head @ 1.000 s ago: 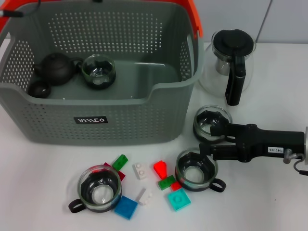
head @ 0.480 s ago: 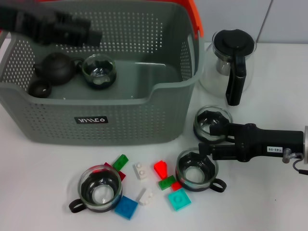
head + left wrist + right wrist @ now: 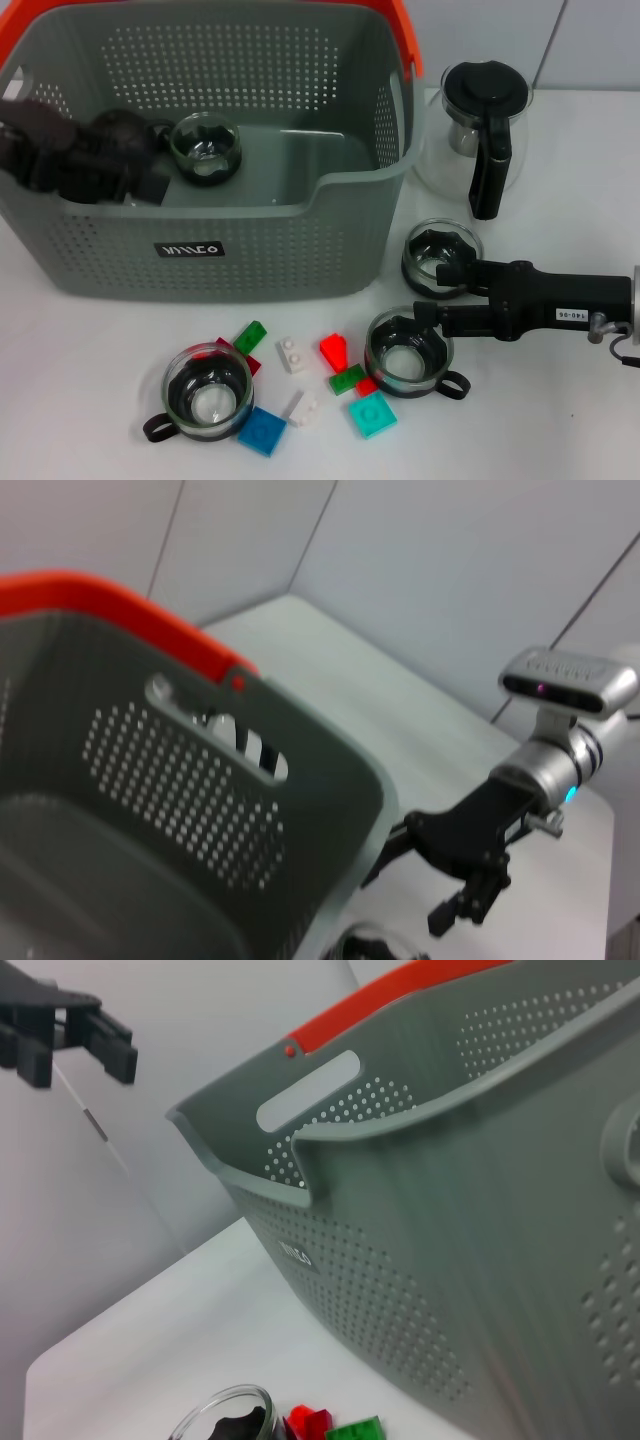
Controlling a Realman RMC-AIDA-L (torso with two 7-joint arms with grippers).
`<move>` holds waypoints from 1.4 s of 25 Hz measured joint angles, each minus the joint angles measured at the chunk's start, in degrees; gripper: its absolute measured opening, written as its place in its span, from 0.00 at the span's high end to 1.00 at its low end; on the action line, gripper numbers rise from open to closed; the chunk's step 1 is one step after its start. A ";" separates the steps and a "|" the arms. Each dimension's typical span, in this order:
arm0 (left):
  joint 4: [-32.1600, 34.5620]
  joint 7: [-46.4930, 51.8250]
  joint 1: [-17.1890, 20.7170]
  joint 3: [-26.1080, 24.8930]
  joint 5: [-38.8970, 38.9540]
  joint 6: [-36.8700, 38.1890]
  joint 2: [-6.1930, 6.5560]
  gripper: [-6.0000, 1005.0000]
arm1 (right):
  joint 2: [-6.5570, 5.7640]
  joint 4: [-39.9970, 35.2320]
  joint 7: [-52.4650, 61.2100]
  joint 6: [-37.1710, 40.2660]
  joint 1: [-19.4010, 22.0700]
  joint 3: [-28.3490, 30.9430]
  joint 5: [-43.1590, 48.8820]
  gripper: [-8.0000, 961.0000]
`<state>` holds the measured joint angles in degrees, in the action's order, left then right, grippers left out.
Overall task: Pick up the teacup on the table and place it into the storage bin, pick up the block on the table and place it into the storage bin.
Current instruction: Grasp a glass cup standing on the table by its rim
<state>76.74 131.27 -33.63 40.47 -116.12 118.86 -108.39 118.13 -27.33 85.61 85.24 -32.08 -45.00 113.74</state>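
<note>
the bin (image 3: pixel 240 255) is a big grey perforated basket with an orange handle (image 3: pixel 400 25) folded back over its far rim and a small black label on its front wall. it stands upright on the table. inside it, one glass teacup (image 3: pixel 205 148) sits upright on the floor, left of middle. three more teacups stand upright on the table: one (image 3: pixel 440 257) just right of the bin, one (image 3: pixel 407 356) nearer, one (image 3: pixel 208 392) before the bin. small blocks (image 3: pixel 335 352) in red, green, white and blue lie scattered between the two nearer cups.
</note>
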 joint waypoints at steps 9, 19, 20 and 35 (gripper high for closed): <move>0.47 0.48 1.44 5.27 -4.72 0.08 -0.28 0.48 | 0.20 0.45 0.00 -0.22 0.38 0.00 0.50 0.05; 2.87 -0.99 1.55 10.71 -11.19 -0.07 -1.61 0.48 | 0.24 1.40 0.00 -1.67 0.09 0.15 0.61 0.05; 3.49 -1.24 1.55 11.25 -11.53 -0.11 -1.83 0.48 | 0.26 1.41 0.00 -1.88 0.04 0.15 0.61 0.05; 7.79 -10.74 -3.61 17.51 -31.93 -2.30 -9.46 0.48 | 0.64 1.41 0.00 -4.08 -0.24 0.02 0.61 0.05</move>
<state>84.52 120.53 -37.24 57.98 -148.05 116.56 -117.85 118.76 -25.92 85.61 81.17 -32.33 -44.99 114.35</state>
